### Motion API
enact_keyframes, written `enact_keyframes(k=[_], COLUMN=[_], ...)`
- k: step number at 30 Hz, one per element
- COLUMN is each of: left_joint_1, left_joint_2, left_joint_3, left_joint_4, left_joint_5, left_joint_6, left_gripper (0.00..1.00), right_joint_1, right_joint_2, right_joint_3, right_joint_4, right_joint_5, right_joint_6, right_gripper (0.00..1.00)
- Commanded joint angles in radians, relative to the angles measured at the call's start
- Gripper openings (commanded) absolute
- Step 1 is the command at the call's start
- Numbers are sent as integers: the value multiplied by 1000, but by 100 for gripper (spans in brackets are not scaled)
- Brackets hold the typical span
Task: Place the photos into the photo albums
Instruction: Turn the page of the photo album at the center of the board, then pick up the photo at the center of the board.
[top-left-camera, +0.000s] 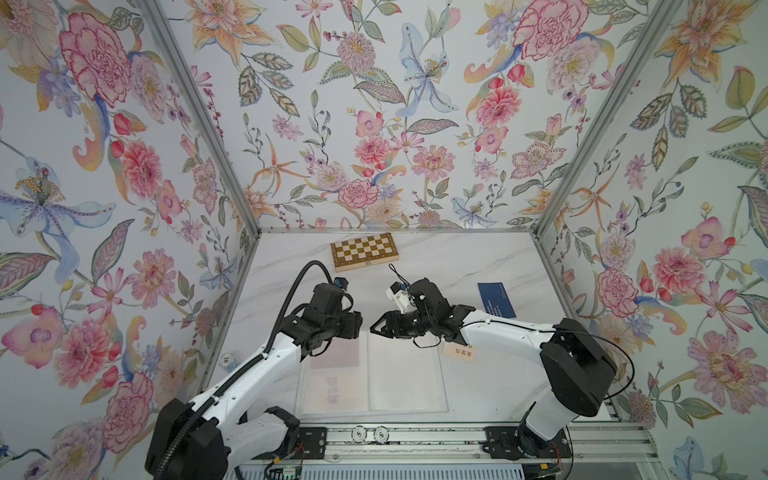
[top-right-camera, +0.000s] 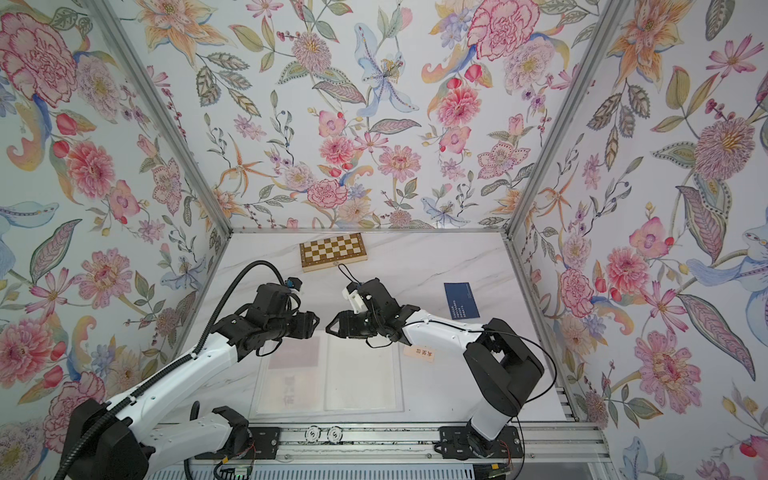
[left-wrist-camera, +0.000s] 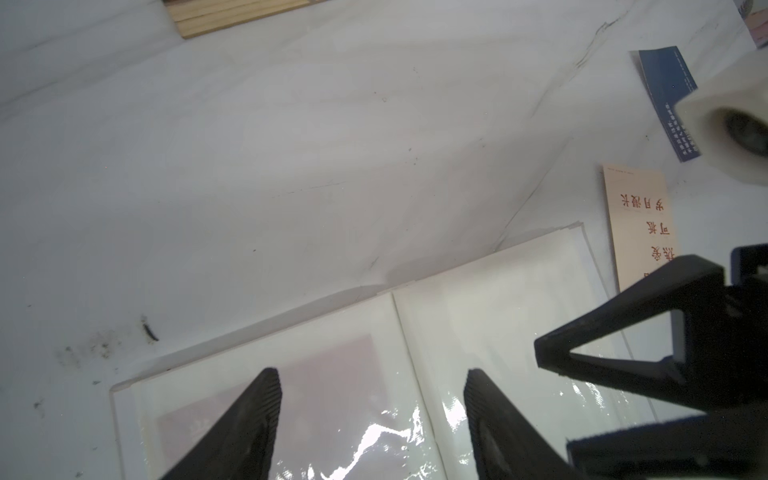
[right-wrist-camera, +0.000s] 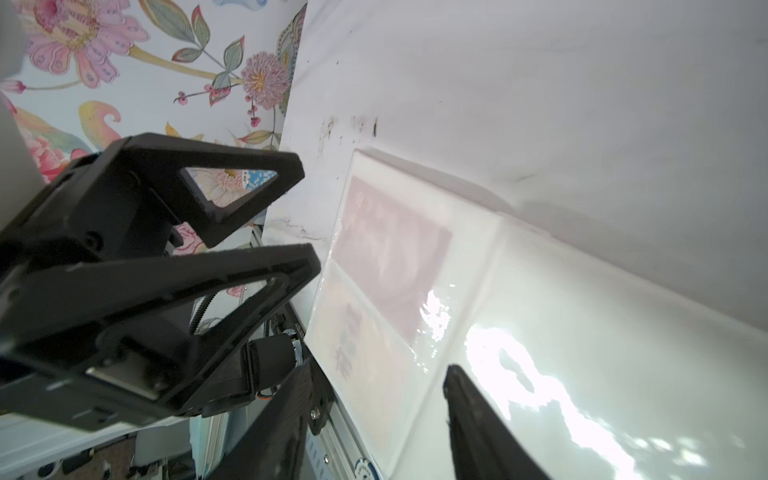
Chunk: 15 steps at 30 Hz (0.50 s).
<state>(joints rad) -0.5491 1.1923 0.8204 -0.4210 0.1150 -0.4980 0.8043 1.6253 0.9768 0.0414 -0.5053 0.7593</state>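
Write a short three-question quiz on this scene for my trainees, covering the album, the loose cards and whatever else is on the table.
1. True or false: the photo album lies open on the table.
2. Which loose card lies closer to the album? A) the cream card B) the navy card
3. What stands at the far edge of the table?

Key: 1 true; 2 A; 3 the chessboard box.
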Motion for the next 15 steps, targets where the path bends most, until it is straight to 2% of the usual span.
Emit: enact_keyframes(k=[1,8,12,15], left_joint_1=[-70,-201,-245,-271], left_joint_2=[77,288,417,496], left_joint_3=[62,206,285,340], left_joint_4=[76,130,152,162], left_joint_5=[-38,-23,7,29], left_joint_6=[-19,-15,-16,-16], left_gripper=[69,67,64,59], right_joint_1=[-67,-246,-330,-366], right_joint_2=[-75,-244,-312,-337], right_joint_3=[-75,-213,-268,-277], right_joint_4=[-97,-198,-235,-298], right_joint_5=[92,195,216,275], right_joint_6=[-23,-45,-67,-95], right_gripper=[53,53,53,53])
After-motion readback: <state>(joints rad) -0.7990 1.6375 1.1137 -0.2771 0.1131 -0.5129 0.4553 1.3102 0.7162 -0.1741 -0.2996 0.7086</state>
